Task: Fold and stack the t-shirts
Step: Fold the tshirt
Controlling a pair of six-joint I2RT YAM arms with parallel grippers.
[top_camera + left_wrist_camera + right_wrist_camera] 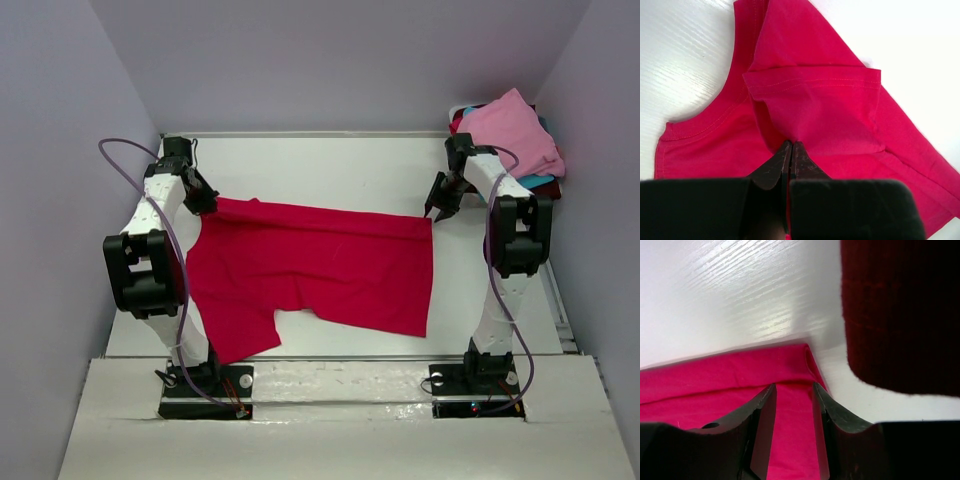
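The crimson-red t-shirt (pixel 320 265) lies spread flat across the table, collar to the left and hem to the right. My left gripper (pixel 205 200) is shut on a fold of the shirt's sleeve and shoulder cloth (pixel 810 110) by the collar; the jaws (pixel 791 144) are pressed together on it. My right gripper (pixel 441 206) stands over the shirt's far hem corner (pixel 807 355), jaws open with red cloth showing between the fingers (pixel 793 386). A pile of other shirts sits at the back right: light pink (pixel 512 130) on top, teal-blue (pixel 541 182) and dark maroon (pixel 458 124) below.
The dark maroon cloth (pixel 900 315) hangs close at the upper right of the right wrist view. The white table (pixel 320 170) is walled by grey panels at the back and sides. The arm bases (pixel 205 385) stand at the near edge.
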